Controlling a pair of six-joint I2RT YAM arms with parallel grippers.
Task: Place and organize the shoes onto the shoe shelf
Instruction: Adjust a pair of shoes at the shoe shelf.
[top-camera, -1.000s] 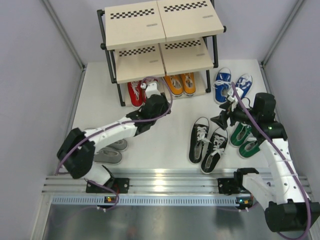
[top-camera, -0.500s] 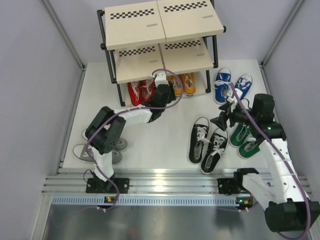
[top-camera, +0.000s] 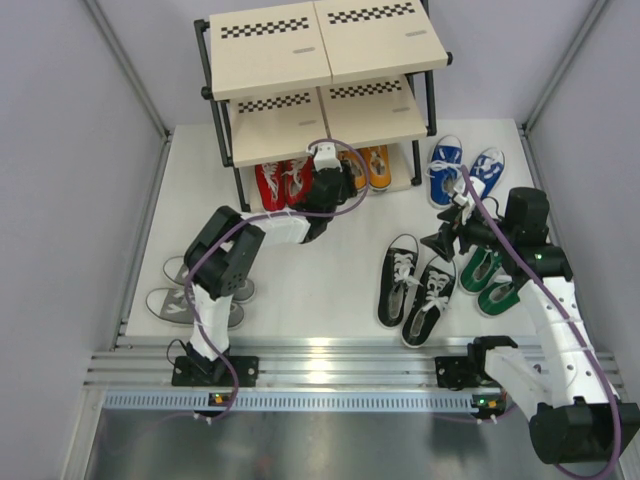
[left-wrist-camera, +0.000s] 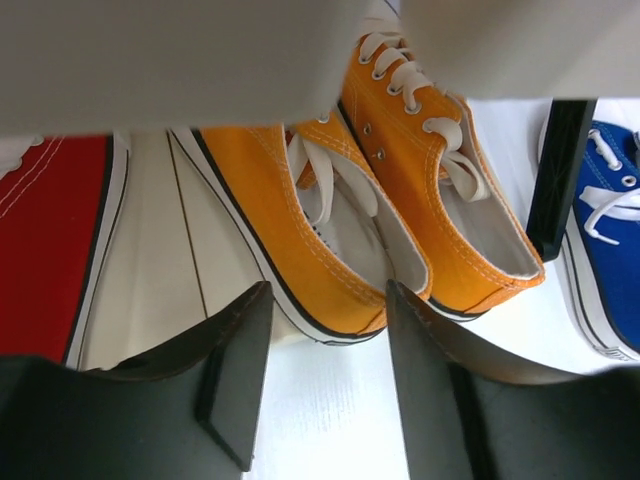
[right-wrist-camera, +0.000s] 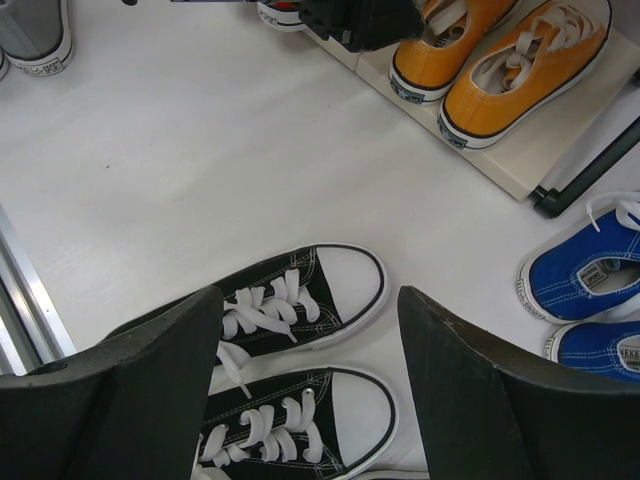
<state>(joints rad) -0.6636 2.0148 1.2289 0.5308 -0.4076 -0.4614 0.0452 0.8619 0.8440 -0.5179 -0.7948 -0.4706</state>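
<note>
Orange canvas sneakers (left-wrist-camera: 400, 200) sit on the bottom tier of the black-framed beige-board shoe shelf (top-camera: 270, 60), at twelve o'clock from your left end effector (left-wrist-camera: 325, 330), which is spread and empty. Your right end effector (right-wrist-camera: 310, 320) is also spread, over the black canvas sneakers (right-wrist-camera: 330, 285) on the white counter (right-wrist-camera: 150, 150).

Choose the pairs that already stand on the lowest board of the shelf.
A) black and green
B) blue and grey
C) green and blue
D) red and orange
D: the red shoes and orange shoes sit on the bottom board of the shelf.
</note>
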